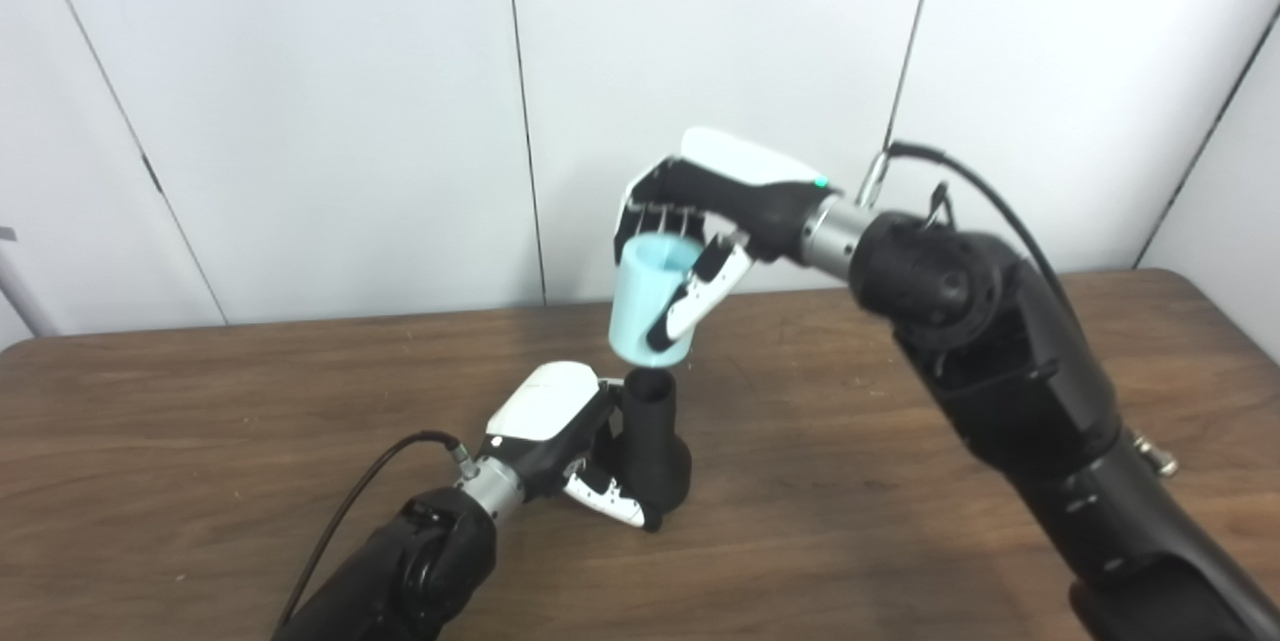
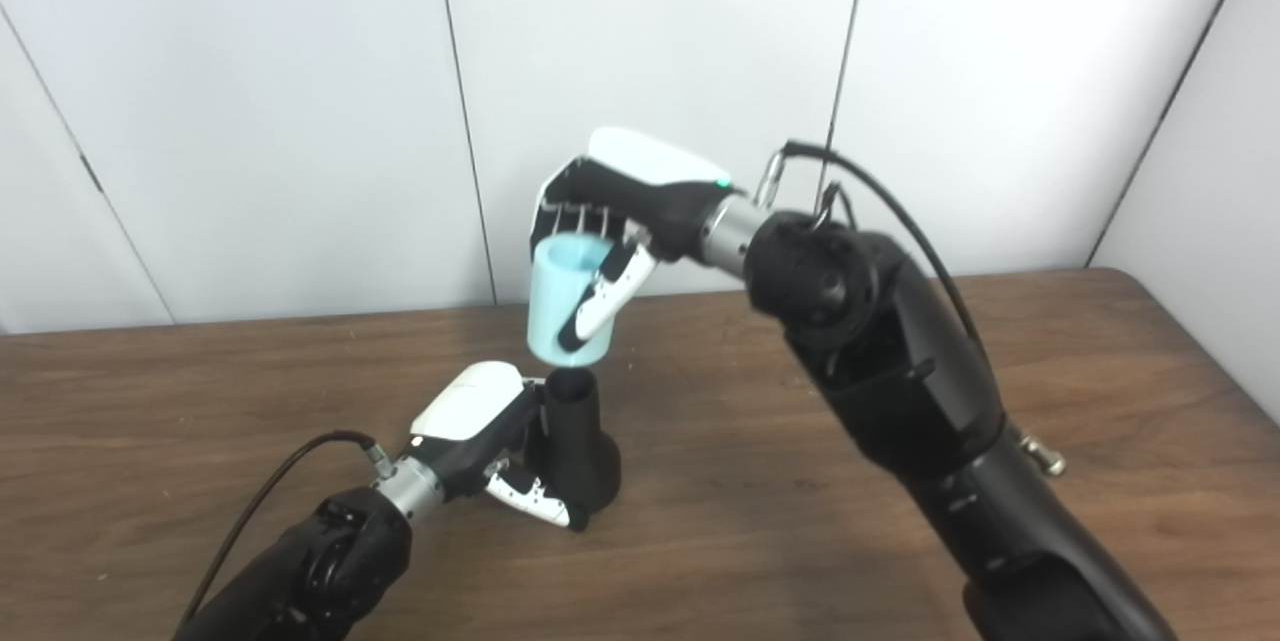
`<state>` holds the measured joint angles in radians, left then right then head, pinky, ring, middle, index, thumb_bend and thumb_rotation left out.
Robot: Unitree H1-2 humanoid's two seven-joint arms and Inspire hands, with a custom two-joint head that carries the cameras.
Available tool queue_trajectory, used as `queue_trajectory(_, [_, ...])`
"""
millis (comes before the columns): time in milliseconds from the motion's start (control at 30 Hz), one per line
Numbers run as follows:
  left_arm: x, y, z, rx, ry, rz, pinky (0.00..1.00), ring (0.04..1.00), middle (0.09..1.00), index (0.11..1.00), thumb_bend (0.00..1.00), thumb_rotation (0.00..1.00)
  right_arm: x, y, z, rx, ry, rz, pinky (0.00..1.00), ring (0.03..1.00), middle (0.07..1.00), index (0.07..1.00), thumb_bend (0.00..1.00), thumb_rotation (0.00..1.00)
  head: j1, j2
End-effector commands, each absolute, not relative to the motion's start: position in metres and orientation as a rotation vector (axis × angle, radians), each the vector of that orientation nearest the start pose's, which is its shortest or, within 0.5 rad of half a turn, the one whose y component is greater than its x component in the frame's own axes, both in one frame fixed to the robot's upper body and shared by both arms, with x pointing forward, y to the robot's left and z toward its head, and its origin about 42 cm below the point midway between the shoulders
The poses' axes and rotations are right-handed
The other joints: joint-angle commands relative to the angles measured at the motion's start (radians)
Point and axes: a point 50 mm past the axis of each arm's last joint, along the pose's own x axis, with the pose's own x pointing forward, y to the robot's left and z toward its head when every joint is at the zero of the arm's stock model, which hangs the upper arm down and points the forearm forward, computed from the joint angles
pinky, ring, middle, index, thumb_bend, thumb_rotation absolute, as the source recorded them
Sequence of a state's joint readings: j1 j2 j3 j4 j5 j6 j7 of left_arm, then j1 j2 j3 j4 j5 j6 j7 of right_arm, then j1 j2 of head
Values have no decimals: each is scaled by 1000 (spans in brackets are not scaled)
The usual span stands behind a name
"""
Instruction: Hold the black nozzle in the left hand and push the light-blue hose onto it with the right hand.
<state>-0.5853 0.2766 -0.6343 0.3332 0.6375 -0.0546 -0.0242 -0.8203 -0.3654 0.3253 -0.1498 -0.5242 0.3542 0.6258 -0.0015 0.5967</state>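
**Two hands, hose held just above the nozzle**

Two hands are each gripping a part over a brown wooden table (image 1: 900, 541). The right hand (image 1: 700, 221) is raised in front of the white wall panels (image 1: 300, 101), palm turned down, with its fingers (image 1: 655, 219) curled behind a short light-blue hose (image 1: 645, 306) and its thumb pressed across the front. The hose piece looks like a cup: wide open mouth at the top, tilted slightly toward the camera, other end pointing down.

Directly under that lower end stands the black nozzle (image 1: 655, 446), upright, its open top right beneath the blue rim. The two are very close, though from this angle I cannot tell whether they are touching; the hose has not yet started over the nozzle's neck. The nozzle widens toward its base, which sits at or close to the tabletop.

The left hand (image 1: 560, 441) is closed around the nozzle's lower part from the left, thumb wrapped across the front near the base. A black cable (image 1: 350, 511) runs from the left wrist down along the forearm.
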Motion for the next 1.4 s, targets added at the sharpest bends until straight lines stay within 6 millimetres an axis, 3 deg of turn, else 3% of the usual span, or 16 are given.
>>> queue_trajectory(0, [392, 130, 107, 1309, -196, -753, 336, 402, 415, 498, 523, 0, 427, -154, 397, -1129, -468, 516, 387, 452, 484, 480, 520, 0, -1, 2])
queue_trajectory(700, [389, 133, 108, 1297, -189, -744, 301, 368, 399, 497, 521, 0, 428, -156, 383, -1161, -402, 584, 381, 447, 489, 479, 520, 0, -2, 25])
queue_trajectory(1367, [390, 135, 108, 1303, -189, -749, 307, 362, 395, 496, 521, 0, 419, -165, 403, -1241, -404, 593, 379, 450, 483, 483, 520, 0, -16, 44])
